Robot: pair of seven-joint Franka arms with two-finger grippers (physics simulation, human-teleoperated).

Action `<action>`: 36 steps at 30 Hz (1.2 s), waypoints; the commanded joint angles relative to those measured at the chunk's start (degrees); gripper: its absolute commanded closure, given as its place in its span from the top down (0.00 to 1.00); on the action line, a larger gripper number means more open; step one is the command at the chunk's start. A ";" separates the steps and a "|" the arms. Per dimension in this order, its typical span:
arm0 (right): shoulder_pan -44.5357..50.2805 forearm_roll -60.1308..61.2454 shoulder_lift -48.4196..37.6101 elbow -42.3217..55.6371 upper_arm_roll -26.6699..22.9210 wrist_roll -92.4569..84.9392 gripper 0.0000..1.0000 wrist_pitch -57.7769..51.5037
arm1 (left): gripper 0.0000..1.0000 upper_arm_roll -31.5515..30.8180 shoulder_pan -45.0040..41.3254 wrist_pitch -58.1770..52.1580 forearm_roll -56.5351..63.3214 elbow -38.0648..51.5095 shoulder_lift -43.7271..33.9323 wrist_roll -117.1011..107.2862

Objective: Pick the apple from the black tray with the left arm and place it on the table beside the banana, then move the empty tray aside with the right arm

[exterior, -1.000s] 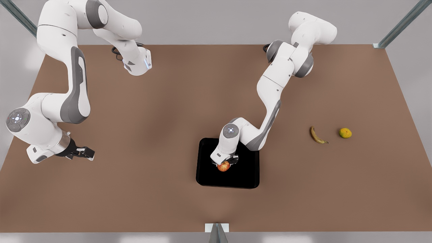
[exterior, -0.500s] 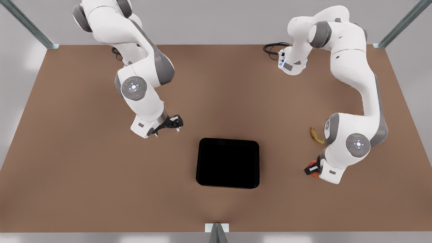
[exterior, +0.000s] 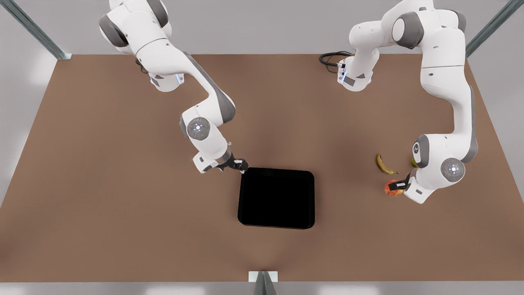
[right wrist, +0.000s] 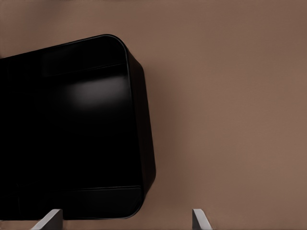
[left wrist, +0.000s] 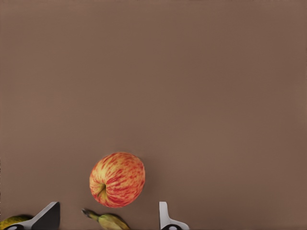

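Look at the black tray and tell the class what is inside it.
Nothing lies in the black tray: its glossy floor is bare. The apple sits on the table near the banana, by the open left gripper. The open right gripper is at the tray's corner.

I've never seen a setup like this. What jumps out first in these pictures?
The glossy black tray lies empty mid-table, with the right arm's open tool at its far corner on the front view's left. On the front view's right, the left arm's open tool sits over a red-streaked apple beside the banana.
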 commanded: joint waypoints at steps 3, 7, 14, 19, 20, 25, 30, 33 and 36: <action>1.25 -0.15 3.12 0.36 -0.04 19.46 1.00 9.21 | 1.00 0.26 -0.25 -15.09 -5.80 16.87 -0.90 10.83; 0.81 -0.06 5.76 0.45 -0.30 5.49 1.00 13.52 | 1.00 0.52 -0.77 -22.06 -8.01 9.95 -20.76 9.34; 0.90 -2.08 12.79 5.55 -0.39 -5.85 1.00 13.70 | 1.00 0.52 -0.77 -21.79 -7.39 10.91 -17.25 9.42; -2.88 -2.43 12.70 6.16 -1.01 -13.06 1.00 13.70 | 1.00 0.44 -0.77 -22.32 -7.48 11.00 -17.16 9.69; -2.88 -2.43 12.96 6.16 -1.01 -13.15 1.00 13.70 | 1.00 0.44 -0.77 -22.32 -7.48 11.00 -17.16 9.69; -2.35 -2.08 13.31 6.16 -0.65 -11.92 1.00 13.70 | 1.00 0.44 -0.77 -22.32 -7.39 11.00 -17.25 9.60; -2.35 -2.17 16.56 10.12 -0.30 -11.30 1.00 13.70 | 1.00 0.44 -0.77 -22.32 -7.39 11.00 -17.25 9.60; -2.35 -2.26 18.32 11.79 -0.30 -11.39 1.00 13.79 | 1.00 0.44 -0.77 -22.32 -7.39 11.00 -17.25 9.60; -1.56 -2.17 20.87 14.78 -0.30 -10.86 1.00 13.87 | 1.00 0.44 -0.77 -22.32 -7.30 11.00 -17.25 9.51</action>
